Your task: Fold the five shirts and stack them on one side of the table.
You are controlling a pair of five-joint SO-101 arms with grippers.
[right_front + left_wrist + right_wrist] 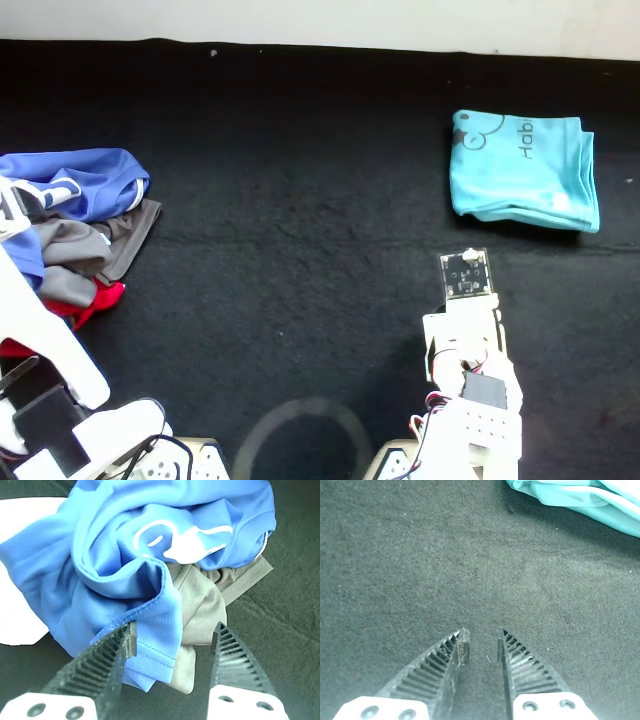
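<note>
Black table point(300, 200): folded teal shirt point(525, 170) beyond my slightly parted right tool point(480, 642); left tool point(175, 632) gapes over blue shirt point(125, 555), grey shirt point(202, 605) beneath

Both arms are white plastic shells. The right arm point(465, 322) bears a small black square camera board point(466, 274) at its 12 o'clock end, with red, white and black cables point(452, 357) looping over a dark servo point(484, 388) beneath. The left arm point(45, 332) shows black servo blocks point(40, 415) and black wiring point(150, 447). The left claw point(175, 636) and right claw point(483, 642) match — black ribbed fingers point(107, 665) on white bases with dark screw holes point(370, 711).
</note>
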